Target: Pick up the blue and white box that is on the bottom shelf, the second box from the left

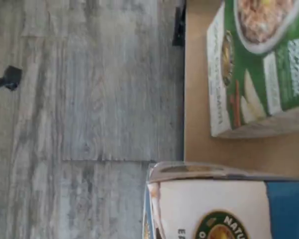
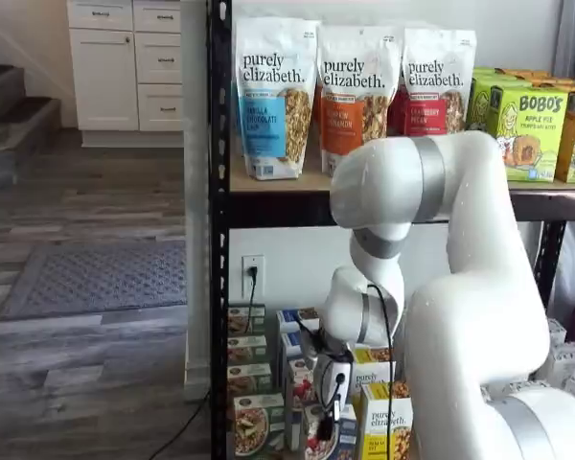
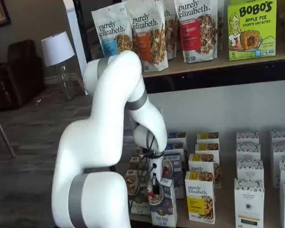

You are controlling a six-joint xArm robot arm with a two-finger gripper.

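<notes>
Take the blue and white box as your landmark: it stands upright at the front of the bottom shelf, heading its own row of blue cartons that runs back toward the wall. In both shelf views the gripper hangs right at the top of this box, its white body pointing down from the bent arm with a cable alongside. You can make out a black finger against the top of the box's front face, but the fingers are seen too small and too much from the side to show a gap or a firm hold, so you cannot tell whether the pincer is open or closed. Just beside the box, on the side away from the arm's base in a shelf view, stands a yellow-and-white carton; on the other side sits a green-and-white carton at the head of its own row. Above the box, the upper board carries tall granola bags. In the wrist view the picture is turned on its side: you see the white top band of the box very close to the lens, with the green-and-white carton next to it on the tan shelf board and grey wood flooring beyond the shelf's edge.
</notes>
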